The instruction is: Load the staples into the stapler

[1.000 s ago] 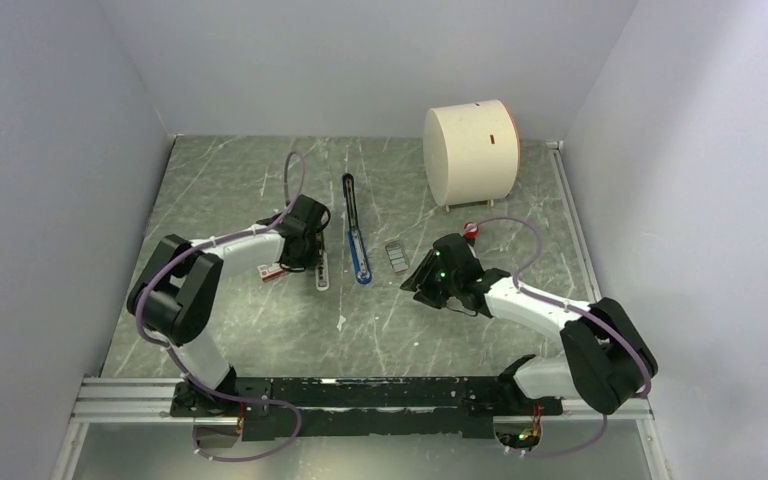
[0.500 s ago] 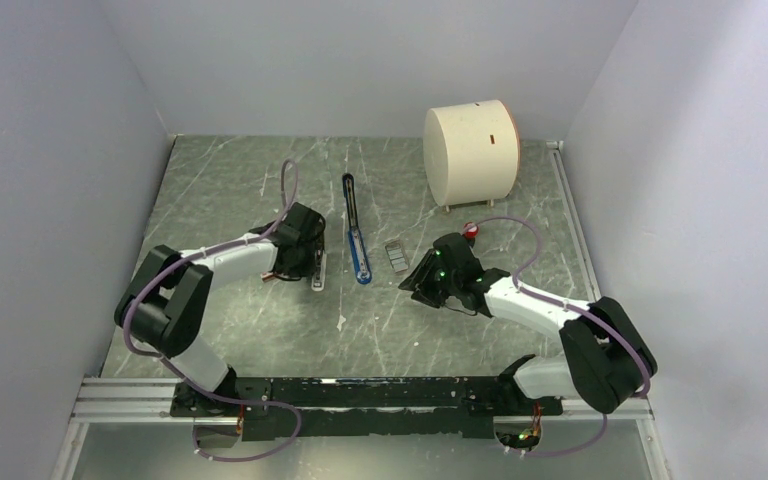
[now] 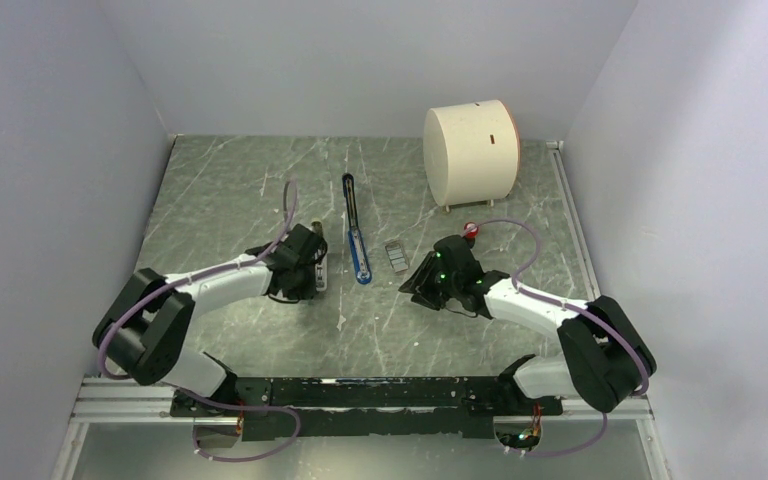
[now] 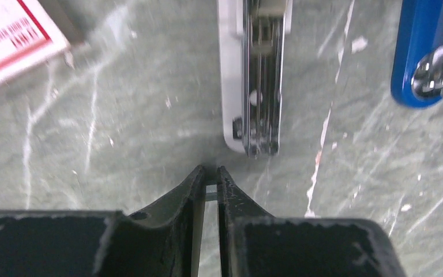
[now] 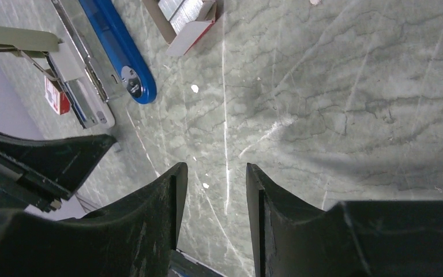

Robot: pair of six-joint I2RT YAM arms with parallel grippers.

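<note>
The blue stapler [image 3: 361, 262] lies mid-table, its thin black arm [image 3: 348, 192] swung open toward the back. Its blue end shows in the left wrist view [image 4: 425, 55] and the right wrist view [image 5: 118, 51]. A separate silvery-grey stapler [image 3: 320, 270] lies just left of it, straight ahead of my left gripper [image 4: 210, 173]. My left gripper [image 3: 310, 278] is shut on a small silvery strip of staples [image 4: 210, 189], pinched at the fingertips just short of the grey stapler's near end [image 4: 256, 86]. My right gripper [image 5: 213, 173] is open and empty, hovering right of the stapler [image 3: 417, 281].
An open box of staples [image 3: 394, 255] lies right of the stapler and shows in the right wrist view [image 5: 183, 14]. A red-and-white box [image 4: 11, 40] lies left of the grey stapler. A cream cylinder [image 3: 470, 150] stands back right, with a small red object [image 3: 470, 230] near it.
My left arm has drawn back toward the near edge, moving its gripper from beside the grey stapler's far part down to its near end. The right arm has barely moved.
</note>
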